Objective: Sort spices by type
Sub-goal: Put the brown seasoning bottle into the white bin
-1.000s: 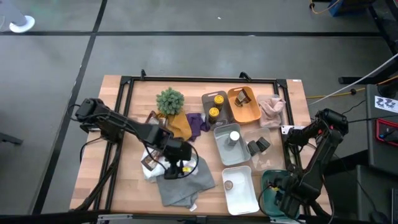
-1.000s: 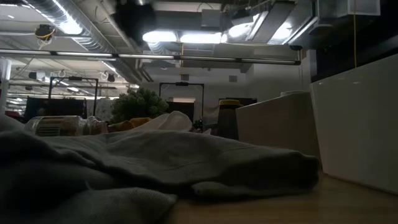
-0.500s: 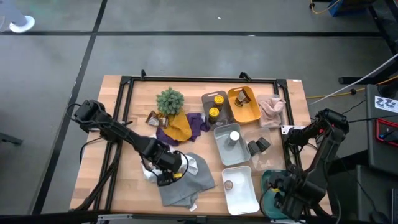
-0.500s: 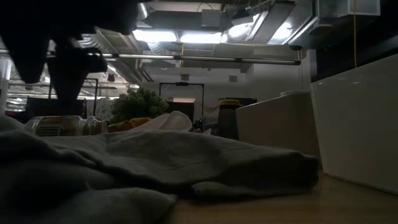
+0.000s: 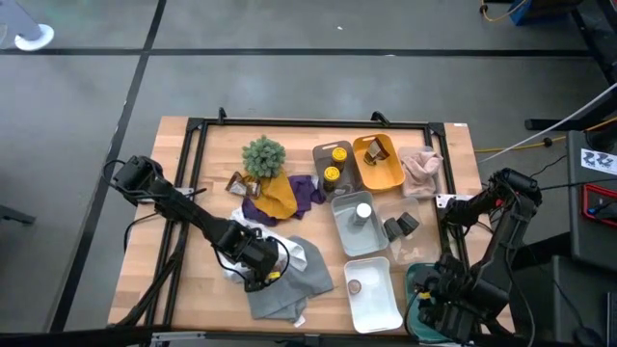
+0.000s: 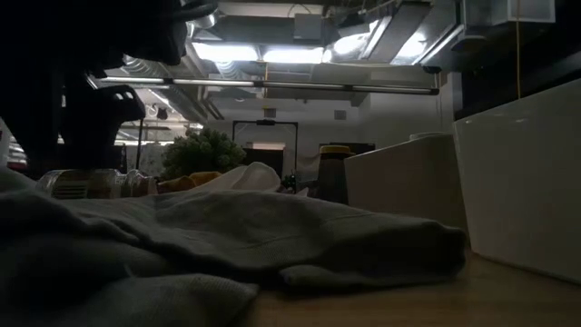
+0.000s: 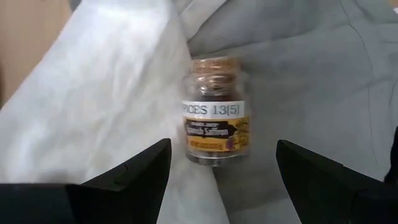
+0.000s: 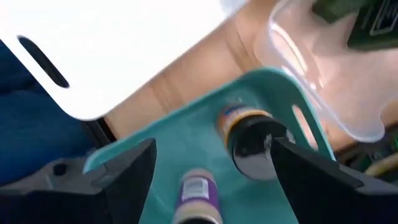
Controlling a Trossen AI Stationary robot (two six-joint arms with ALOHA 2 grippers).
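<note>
My left gripper (image 7: 217,183) is open above a small cork-topped glass bottle (image 7: 214,112) with a yellow and dark label. The bottle lies on its side on a white cloth (image 7: 106,93) and a grey cloth (image 7: 311,74), and the fingers stand on either side of it, apart from it. In the high view that gripper (image 5: 256,262) is over the cloth heap, with the bottle (image 5: 276,274) beside it. My right gripper (image 8: 214,180) is open over the teal tray (image 8: 186,143), which holds a dark-capped bottle (image 8: 252,142) and a purple-labelled bottle (image 8: 199,194).
Far side: plant (image 5: 262,154), grey tray with yellow-topped tins (image 5: 333,164), mustard tray with brown packets (image 5: 378,161), pink cloth (image 5: 421,172). Grey tray with white-capped jar (image 5: 359,224), dark bottles (image 5: 400,226), white tray (image 5: 371,294). Mustard cloth (image 5: 277,198) and purple cloth (image 5: 305,191) beside a packet (image 5: 235,183).
My left gripper has moved toward the near-left and come down over the cloth heap; in the low view it has dropped into the picture from above. The bottle and the cloths lie as before.
</note>
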